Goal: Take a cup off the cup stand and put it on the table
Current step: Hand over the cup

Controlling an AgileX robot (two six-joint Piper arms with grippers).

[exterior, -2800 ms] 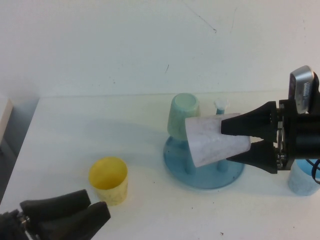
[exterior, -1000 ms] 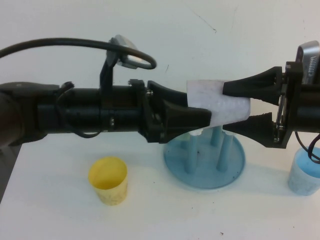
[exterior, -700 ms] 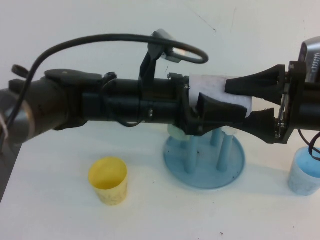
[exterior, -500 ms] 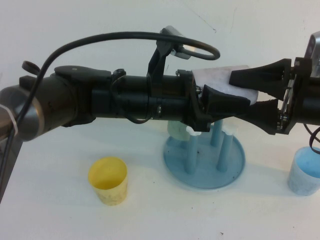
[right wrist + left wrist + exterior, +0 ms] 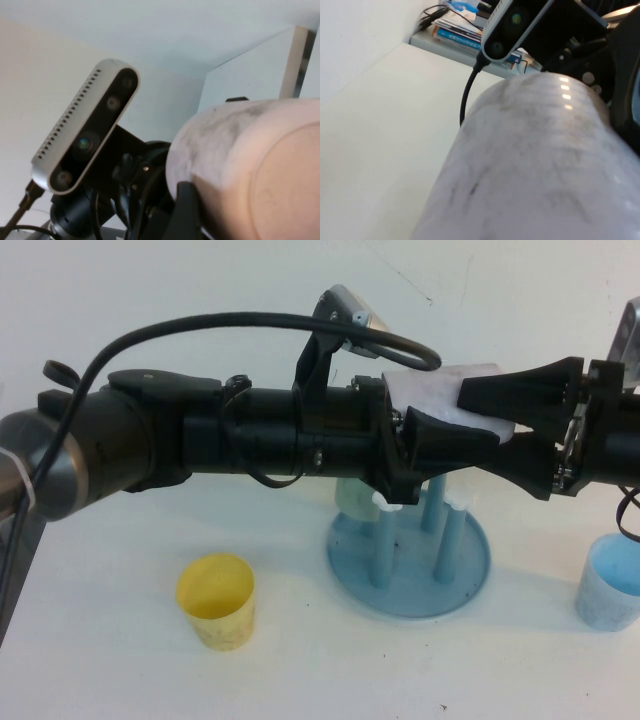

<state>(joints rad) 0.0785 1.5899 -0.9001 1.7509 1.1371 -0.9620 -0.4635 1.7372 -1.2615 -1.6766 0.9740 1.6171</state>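
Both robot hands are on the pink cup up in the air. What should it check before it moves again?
1. Right gripper shut on the cup: ok.
2. Left gripper gripping the cup's other end: cannot tell.
3. Cup lifted clear of the cup stand: ok.
4. Bare table between the stand and the yellow cup for setting down: ok.
5. Blue cup under the right arm, out of the way: ok.

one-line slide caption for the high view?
Left gripper and right gripper both at the pink cup above the cup stand.
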